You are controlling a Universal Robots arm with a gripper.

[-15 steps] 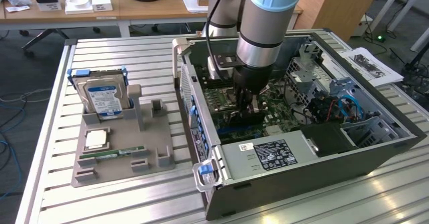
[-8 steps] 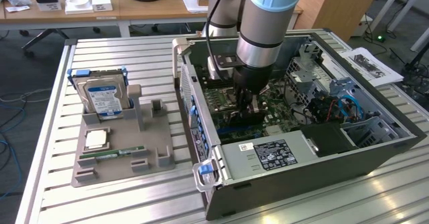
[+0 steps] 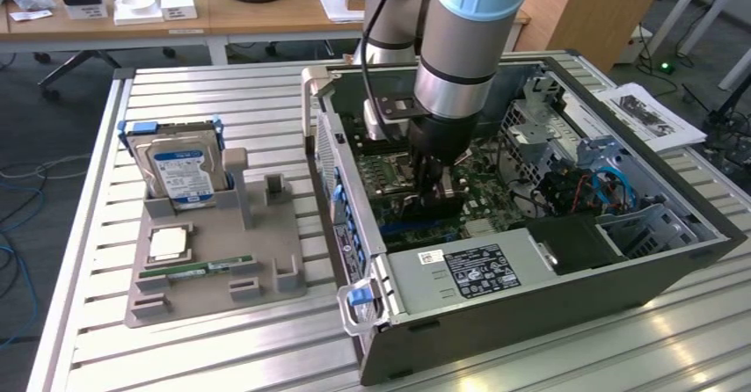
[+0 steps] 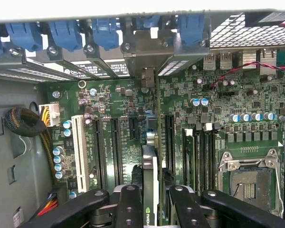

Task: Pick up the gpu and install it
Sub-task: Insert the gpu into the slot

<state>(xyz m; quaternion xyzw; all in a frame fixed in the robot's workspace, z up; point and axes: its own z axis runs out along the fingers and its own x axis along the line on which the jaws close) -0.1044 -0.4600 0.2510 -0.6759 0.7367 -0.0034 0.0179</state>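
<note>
Slatted aluminium surface (image 3: pixel 235 339), open PC case (image 3: pixel 657 269). My gripper (image 4: pixel 152 197) is clamped on the gpu (image 4: pixel 152 161), edge-on over the motherboard (image 4: pixel 237 123) slots. I'd square card to slot, bracket to rear opening, press straight.

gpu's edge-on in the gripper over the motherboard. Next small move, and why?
Probably a short straight press down. The gripper is shut on the gpu, which stands upright inside the case, running along the expansion slots, its bracket end at the rear slot openings. Whether it is fully seated is hard to tell.

matt green motherboard (image 4: pixel 256 142) — ribbed metal table (image 3: pixel 235 93)
</note>
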